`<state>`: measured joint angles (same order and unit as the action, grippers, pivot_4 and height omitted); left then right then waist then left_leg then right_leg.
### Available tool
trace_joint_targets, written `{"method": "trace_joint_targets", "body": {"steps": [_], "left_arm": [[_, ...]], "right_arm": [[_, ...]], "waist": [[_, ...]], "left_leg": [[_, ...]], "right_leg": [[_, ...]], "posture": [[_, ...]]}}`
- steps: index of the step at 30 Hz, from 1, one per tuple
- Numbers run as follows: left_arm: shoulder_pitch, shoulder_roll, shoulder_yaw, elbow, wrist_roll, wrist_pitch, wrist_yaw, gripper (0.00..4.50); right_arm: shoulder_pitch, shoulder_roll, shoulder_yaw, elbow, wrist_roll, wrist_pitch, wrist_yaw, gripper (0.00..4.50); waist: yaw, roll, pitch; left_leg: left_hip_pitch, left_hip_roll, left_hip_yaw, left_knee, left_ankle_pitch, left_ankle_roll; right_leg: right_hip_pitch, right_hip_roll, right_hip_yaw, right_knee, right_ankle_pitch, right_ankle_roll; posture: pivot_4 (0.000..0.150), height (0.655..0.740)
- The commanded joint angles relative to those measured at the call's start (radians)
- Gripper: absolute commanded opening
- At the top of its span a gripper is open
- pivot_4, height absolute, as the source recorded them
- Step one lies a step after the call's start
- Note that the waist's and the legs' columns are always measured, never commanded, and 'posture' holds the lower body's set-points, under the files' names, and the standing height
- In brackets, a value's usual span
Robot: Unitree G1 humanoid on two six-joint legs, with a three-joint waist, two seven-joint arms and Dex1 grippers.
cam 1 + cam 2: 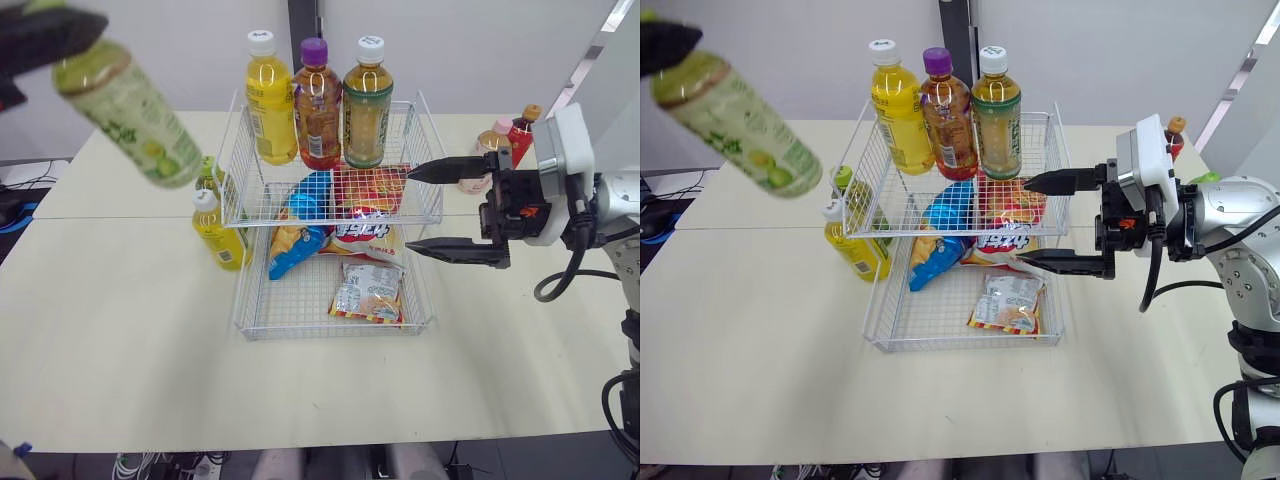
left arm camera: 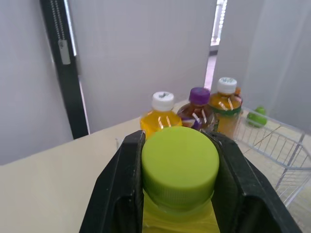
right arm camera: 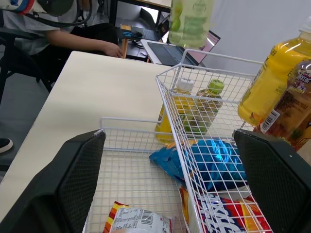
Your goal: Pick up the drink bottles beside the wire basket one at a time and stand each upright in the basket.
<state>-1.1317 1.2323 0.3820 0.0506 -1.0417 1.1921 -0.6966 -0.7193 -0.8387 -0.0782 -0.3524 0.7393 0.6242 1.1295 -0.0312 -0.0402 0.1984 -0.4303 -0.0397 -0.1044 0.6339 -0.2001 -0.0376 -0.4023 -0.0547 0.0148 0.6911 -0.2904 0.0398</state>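
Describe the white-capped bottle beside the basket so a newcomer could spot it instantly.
Find the wire basket in the middle of the table. Two small bottles stand by its left side; yours is the nearer one, the yellow bottle. Its white cap sets it apart from the green-capped bottle behind it.

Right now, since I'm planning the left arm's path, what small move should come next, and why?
Probably carry the left pincer toward the upper tier of the wire basket. It is shut on the green-capped bottle, held tilted aloft left of the basket; three bottles stand along the tier's back, so aim in front of them.
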Motion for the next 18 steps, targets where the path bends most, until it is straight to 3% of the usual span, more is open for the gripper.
{"method": "trace_joint_targets", "body": {"steps": [1, 7, 18], "left_arm": [[-0.228, -0.044, -0.128, 0.08, 0.035, -0.012, -0.074, 1.36], [-0.446, -0.208, -0.348, 0.207, 0.178, -0.045, -0.23, 1.36], [-0.448, -0.544, -0.47, 0.354, 0.424, -0.276, -0.281, 1.36]], "right_arm": [[-0.007, -0.018, -0.054, -0.025, 0.023, 0.011, -0.027, 4.5], [0.023, -0.05, -0.093, -0.03, 0.023, 0.025, -0.05, 4.5], [0.087, -0.064, -0.163, -0.086, 0.052, 0.07, -0.155, 4.5]], "waist": [[0.001, 0.0, 0.0], [-0.001, 0.0, 0.0], [-0.011, 0.002, 0.001]], "left_leg": [[-0.001, 0.0, 0.001, 0.0, 0.0, 0.0], [-0.002, 0.0, 0.002, 0.001, 0.0, 0.0], [-0.002, 0.0, 0.003, 0.001, 0.0, 0.0]], "right_leg": [[-0.001, 0.0, 0.0, 0.0, 0.0, 0.0], [-0.002, 0.0, 0.001, 0.003, 0.0, 0.0], [-0.004, -0.001, 0.003, 0.005, 0.0, 0.0]], "posture": [[0.15, 0.74], [0.15, 0.74], [0.15, 0.74]]}}
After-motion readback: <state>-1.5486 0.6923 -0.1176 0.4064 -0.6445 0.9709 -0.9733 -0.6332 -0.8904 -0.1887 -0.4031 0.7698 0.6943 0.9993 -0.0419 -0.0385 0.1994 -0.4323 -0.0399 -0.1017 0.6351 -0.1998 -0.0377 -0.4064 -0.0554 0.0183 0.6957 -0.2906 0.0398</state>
